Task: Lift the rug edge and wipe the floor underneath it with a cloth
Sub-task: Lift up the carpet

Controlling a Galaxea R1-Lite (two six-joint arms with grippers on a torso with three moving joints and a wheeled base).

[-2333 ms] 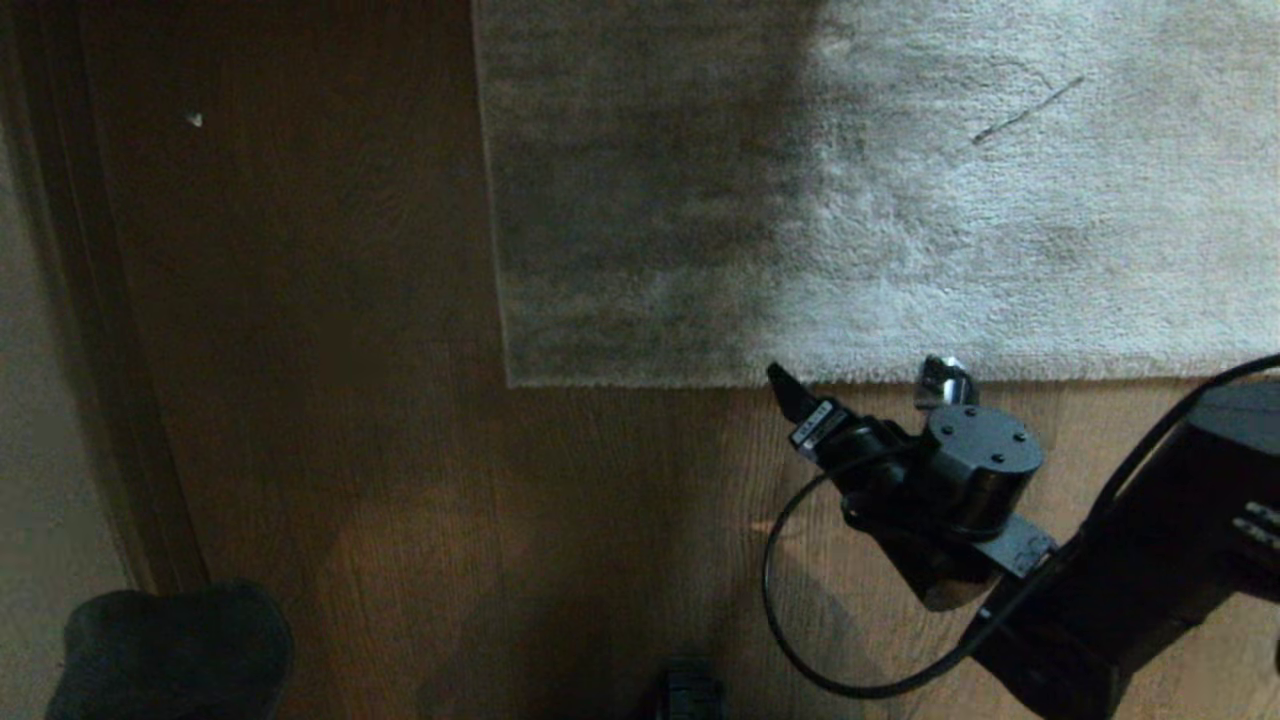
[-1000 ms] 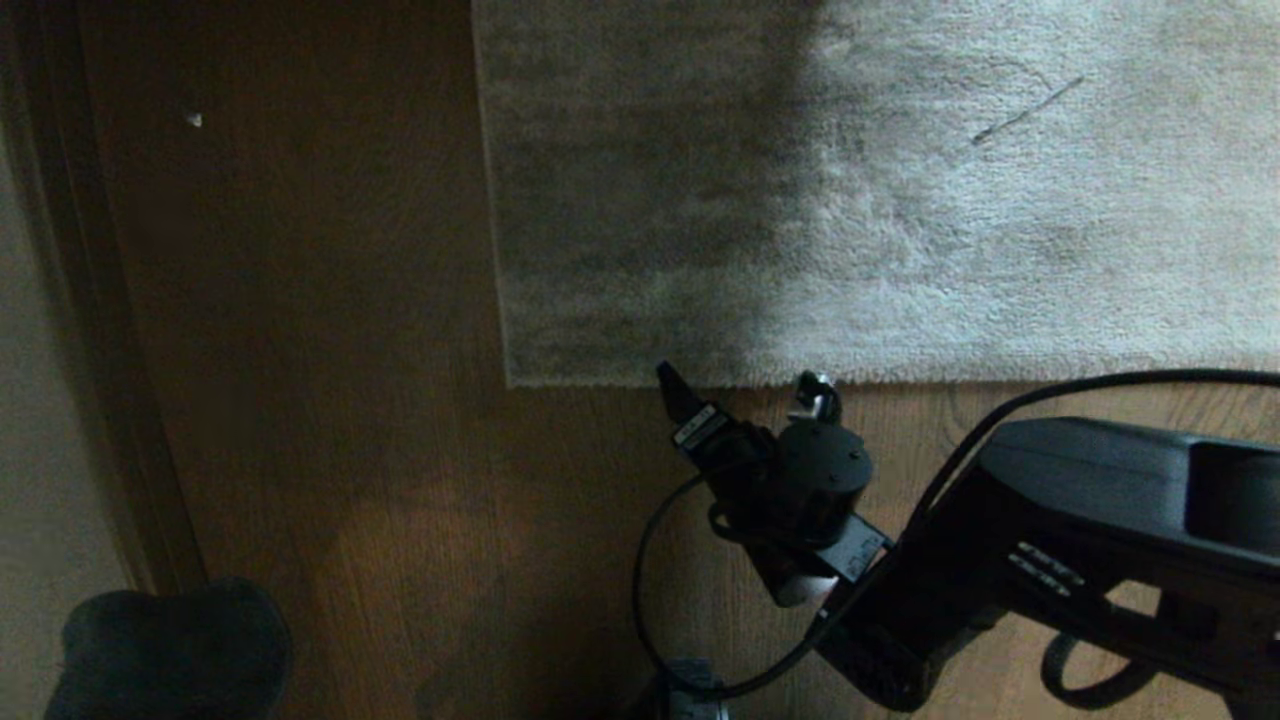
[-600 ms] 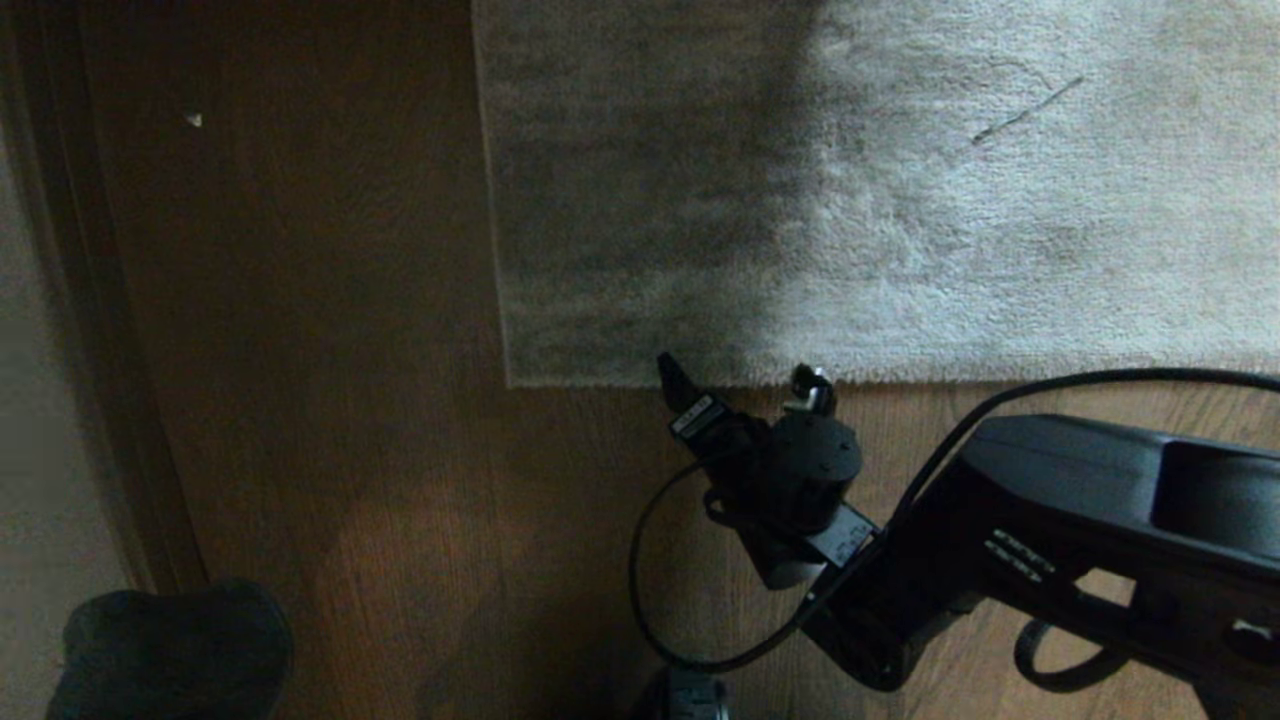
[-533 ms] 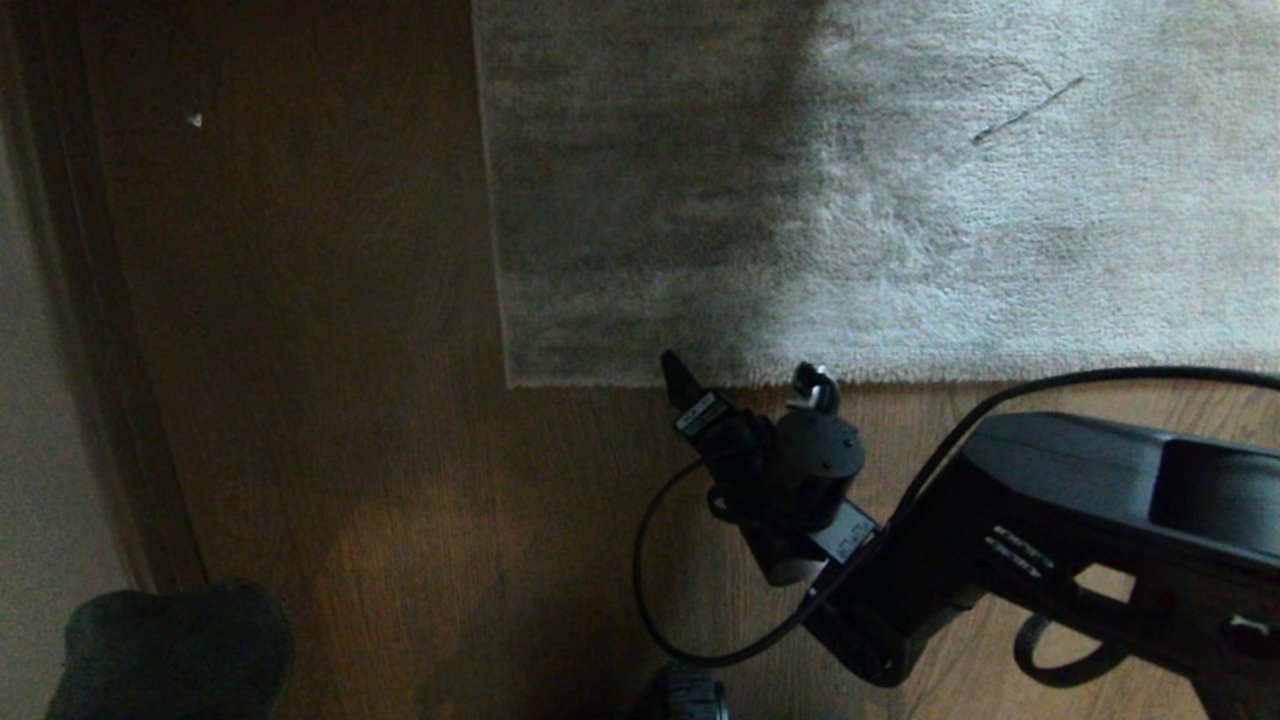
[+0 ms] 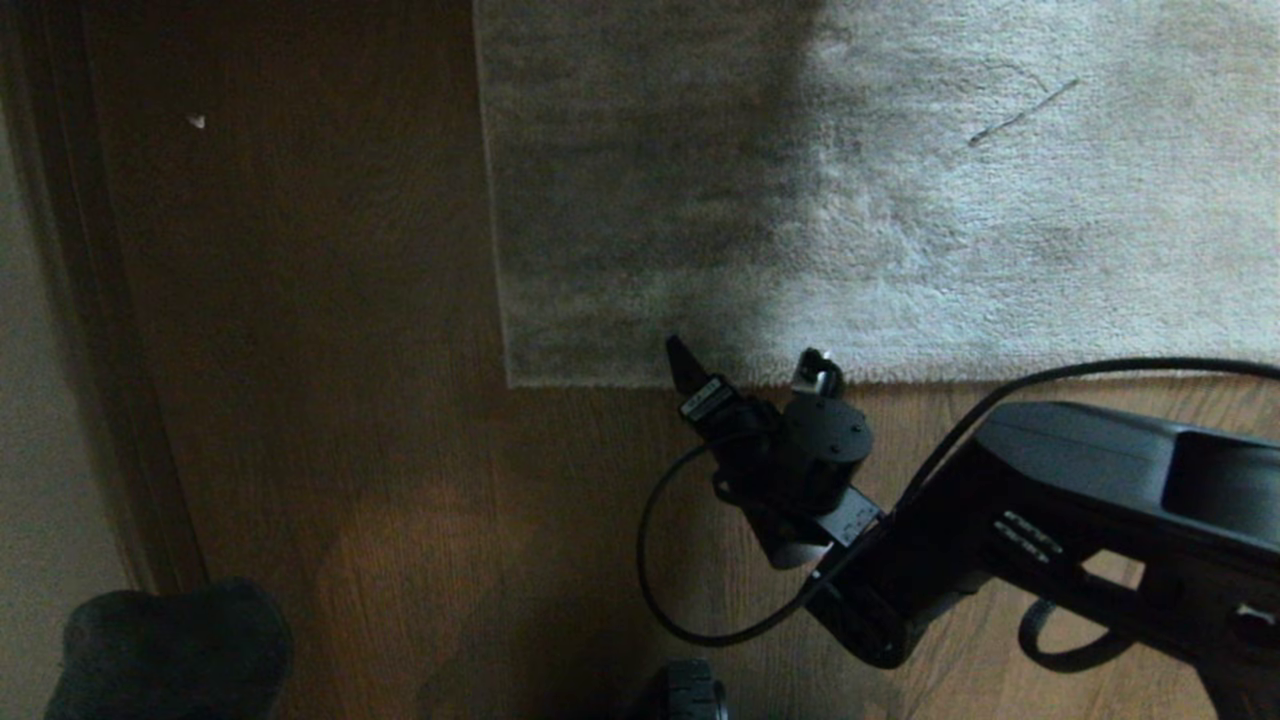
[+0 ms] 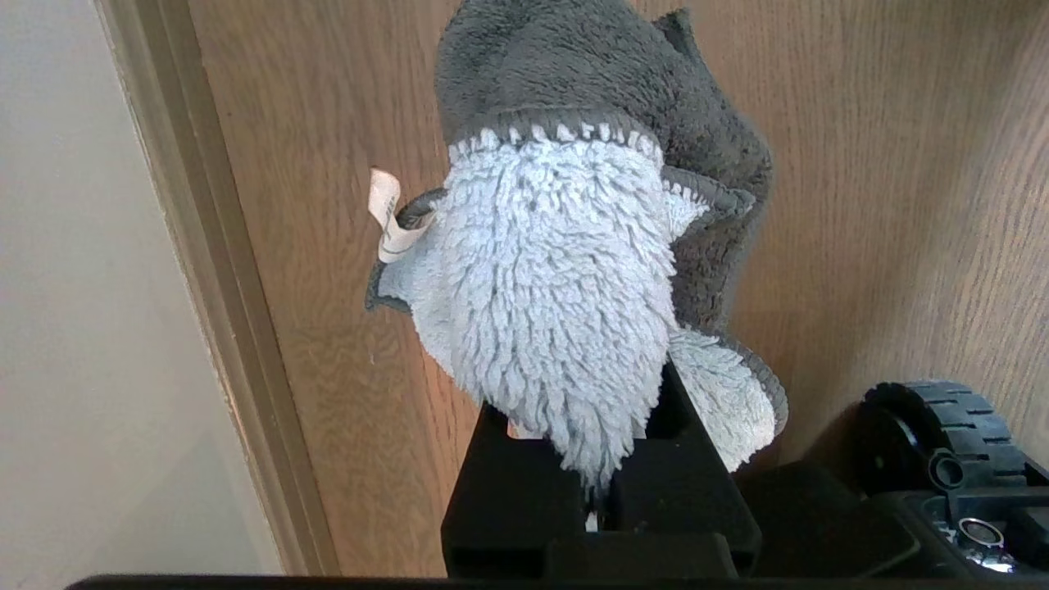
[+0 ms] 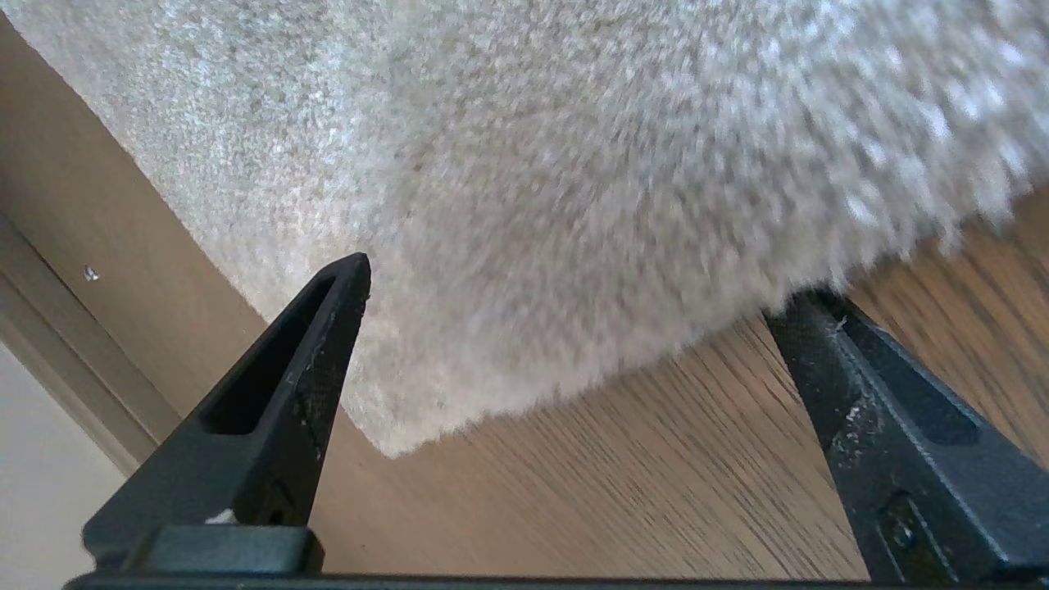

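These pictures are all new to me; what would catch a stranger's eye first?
Probably the big pale rug across the far part of the dark wooden floor. Next, the right gripper, its jaws spread wide at the rug edge near the corner. Last, the shaggy whitish-and-grey cloth pinched in the left gripper, low by the wall.

The right arm (image 5: 1100, 520) is matte black, with a looping black cable (image 5: 660, 560), white labels and a screw-studded round wrist cap (image 5: 825, 430).
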